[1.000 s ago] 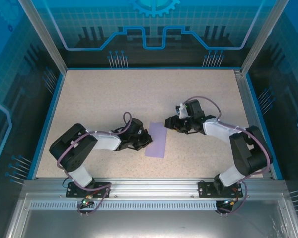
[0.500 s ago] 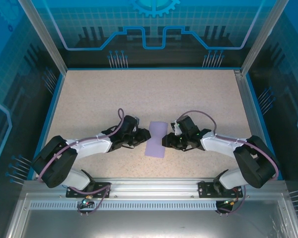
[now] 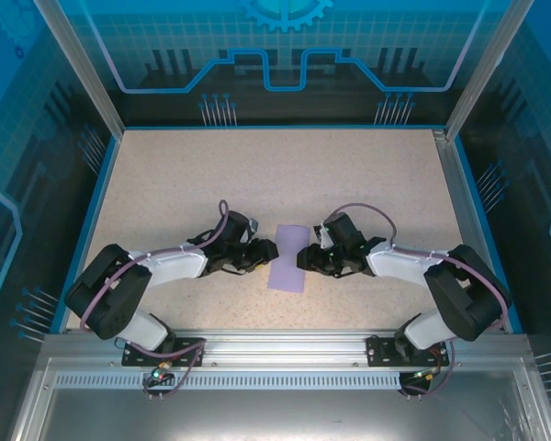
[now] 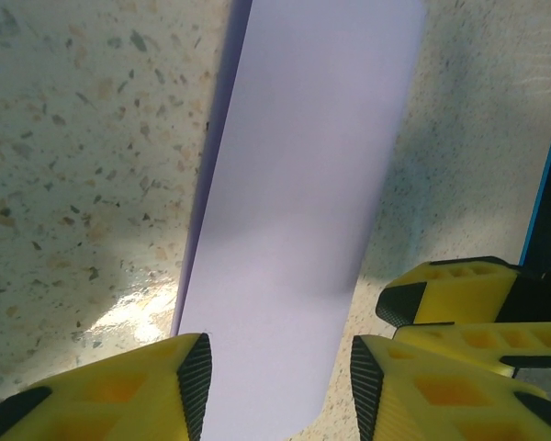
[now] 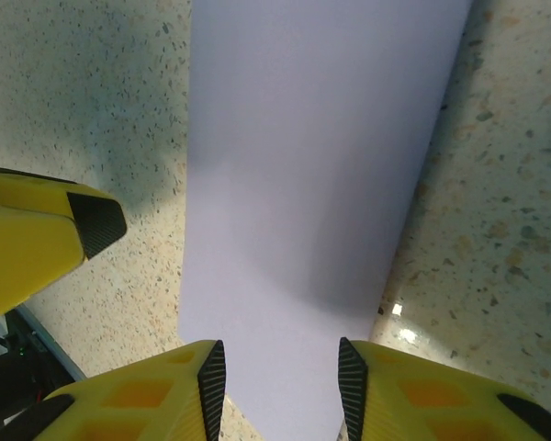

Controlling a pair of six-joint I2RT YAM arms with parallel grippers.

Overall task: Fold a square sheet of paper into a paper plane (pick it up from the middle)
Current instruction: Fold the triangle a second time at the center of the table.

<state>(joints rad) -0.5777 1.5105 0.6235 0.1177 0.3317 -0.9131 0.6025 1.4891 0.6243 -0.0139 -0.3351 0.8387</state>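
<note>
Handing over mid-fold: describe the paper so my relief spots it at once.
On the speckled beige table, look between the left gripper and right gripper, which face each other near the middle. The thin, flat, pale lavender paper rectangle lies there, the only purple sheet.

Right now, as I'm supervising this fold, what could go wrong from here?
1. The left claw and right claw face each other closely across the narrow folded paper; they might collide.
2. Both claws stand open around the loose paper, so a nudge could skew it.
3. Its layers seem offset along one edge; creasing would lock that in.
</note>
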